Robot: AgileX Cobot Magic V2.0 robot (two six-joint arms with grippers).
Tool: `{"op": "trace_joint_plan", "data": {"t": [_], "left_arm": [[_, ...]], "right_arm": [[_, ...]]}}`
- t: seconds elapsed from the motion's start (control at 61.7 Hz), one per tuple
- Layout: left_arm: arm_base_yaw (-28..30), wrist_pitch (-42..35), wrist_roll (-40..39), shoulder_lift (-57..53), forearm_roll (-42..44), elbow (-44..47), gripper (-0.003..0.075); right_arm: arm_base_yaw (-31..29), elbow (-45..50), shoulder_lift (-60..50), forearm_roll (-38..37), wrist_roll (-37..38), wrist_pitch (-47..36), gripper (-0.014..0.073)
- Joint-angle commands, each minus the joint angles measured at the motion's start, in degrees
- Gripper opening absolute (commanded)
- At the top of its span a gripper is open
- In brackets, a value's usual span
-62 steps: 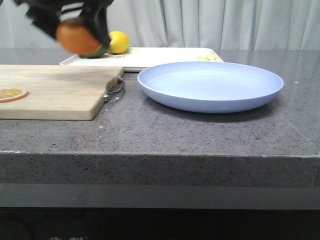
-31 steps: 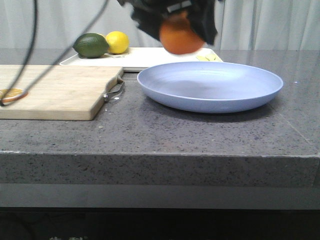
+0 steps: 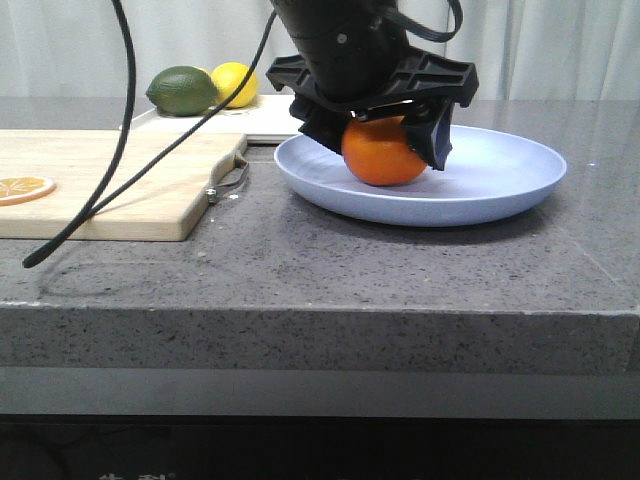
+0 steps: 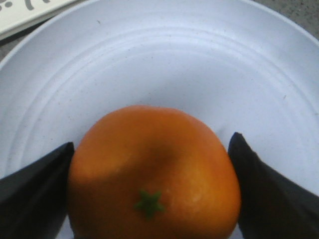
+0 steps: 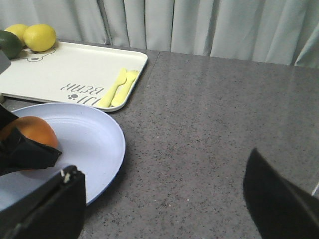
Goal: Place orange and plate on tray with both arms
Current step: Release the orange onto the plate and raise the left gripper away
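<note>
Going left to right across the desk: there's a wooden cutting board with a dried orange slice on it, and behind it the cream tray with an avocado and a lemon parked at its far left corner.

Then the main event. A second ago the left hand was way over on the left, up in the air above the board with the orange in it; half a second ago it was hovering above the plate. Now it has come right down and the orange looks to be sitting in the plate, slightly left of centre. The left hand is only just letting go of it, though: in the wrist view a dark finger sits against each side of the fruit, stem dimple facing up.

Further right, the right hand hangs over bare desk beside the plate's right edge, spread wide, holding nothing, clear of the plate.

What it means for the job, as I read it: the orange is riding on the plate rather than going to the tray alone, so the plate is the carrier. Neither is on the tray yet. Presumably the left hand comes away next, and then the plate gets lifted back onto the tray.
</note>
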Motion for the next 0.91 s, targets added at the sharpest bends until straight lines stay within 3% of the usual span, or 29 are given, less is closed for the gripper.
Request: {"op": "trace_joint_plan", "data": {"t": [0.0,0.146,0.357,0.438,0.519,0.794,0.891], "left_arm": [[-0.4,-3.8,0.0,-3.4,-0.6,-1.9,0.0706],[-0.4,-0.9,0.0,-3.4,-0.6,-4.0,0.0681],[-0.4,8.8,0.1,-4.2,1.6,-12.8,0.0678],[-0.3,14.1,0.3,-4.2,3.1,-16.0,0.0635],[-0.3,18.8,1.4,-4.2,3.6,-17.9,0.0534],[-0.3,25.2,1.5,-4.2,3.7,-19.0,-0.0011],[-0.3,27.6,1.7,-4.3,3.7,-19.5,-0.0018]], "right_arm": [[-0.3,-1.9,0.2,-0.3,-0.6,-5.1,0.0645],[-0.3,-1.9,0.2,-0.3,-0.6,-5.1,0.0645],[-0.3,-1.9,0.2,-0.3,-0.6,-5.1,0.0645],[-0.3,-1.9,0.2,-0.3,-0.6,-5.1,0.0645],[-0.3,-1.9,0.2,-0.3,-0.6,-5.1,0.0645],[-0.3,-1.9,0.2,-0.3,-0.6,-5.1,0.0645],[-0.3,-1.9,0.2,-0.3,-0.6,-5.0,0.0645]]}}
